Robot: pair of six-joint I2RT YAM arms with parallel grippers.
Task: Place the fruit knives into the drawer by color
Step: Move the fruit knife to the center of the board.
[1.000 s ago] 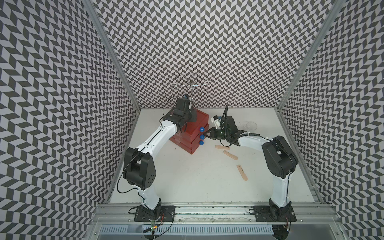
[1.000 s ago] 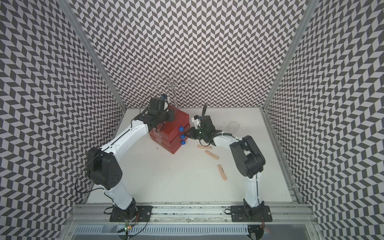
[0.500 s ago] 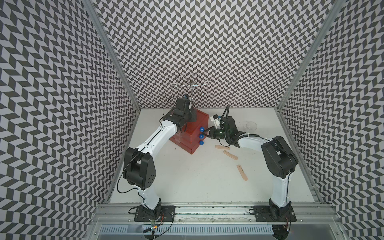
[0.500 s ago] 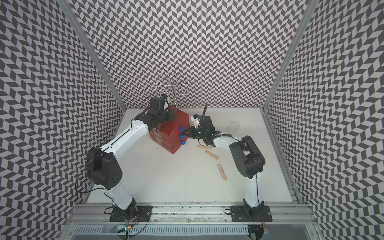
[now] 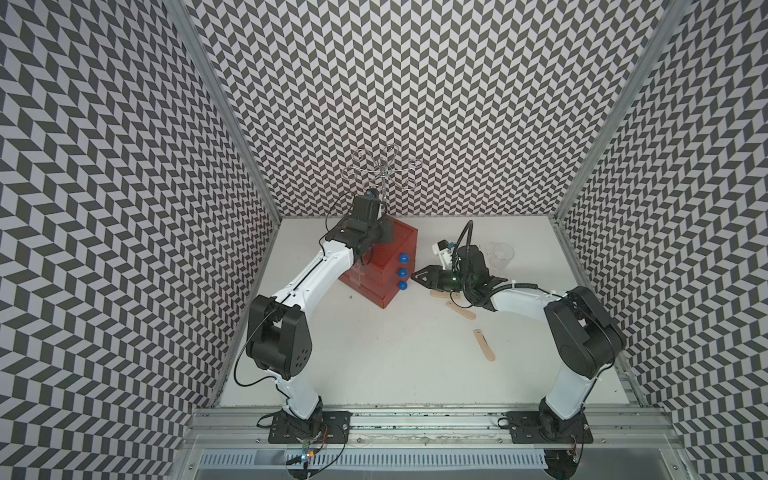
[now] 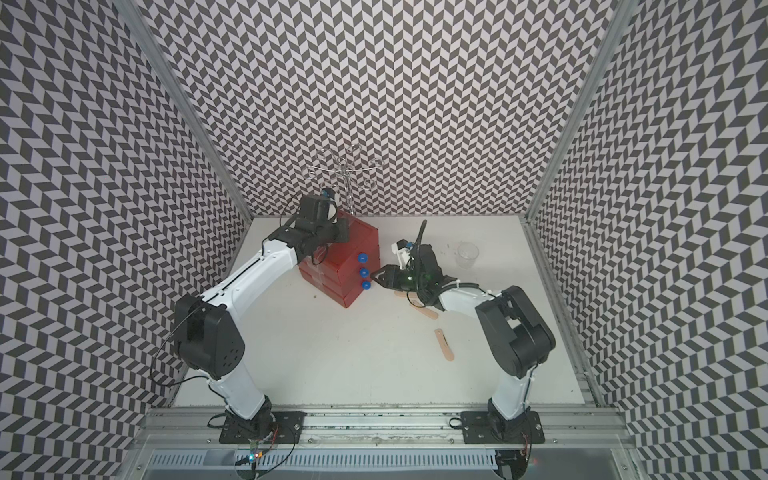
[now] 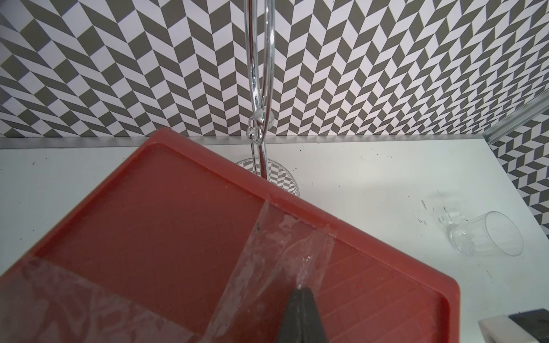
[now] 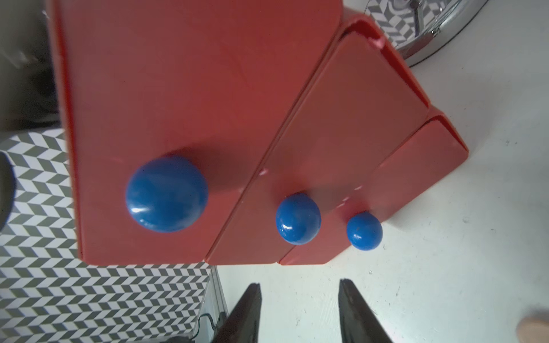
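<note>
Red plastic drawer (image 5: 376, 279) stands on the desk (image 5: 374, 365), with its 3 blue knobs facing the right jaws. These are apart and empty, and the middle knob (image 8: 298, 218) is straight ahead, not touched. The left jaws, together, press on its taped top. 3 peach fruit knives (image 5: 484, 345) lie beside the right arm.

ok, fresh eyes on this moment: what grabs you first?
The red three-drawer cabinet with blue knobs stands back left of centre against loud black-and-white chevron walls. The left gripper sits shut on its taped top, while the right gripper faces the knobs with jaws open. Three peach-pink fruit knives lie loose on the white table near the right gripper.
</note>
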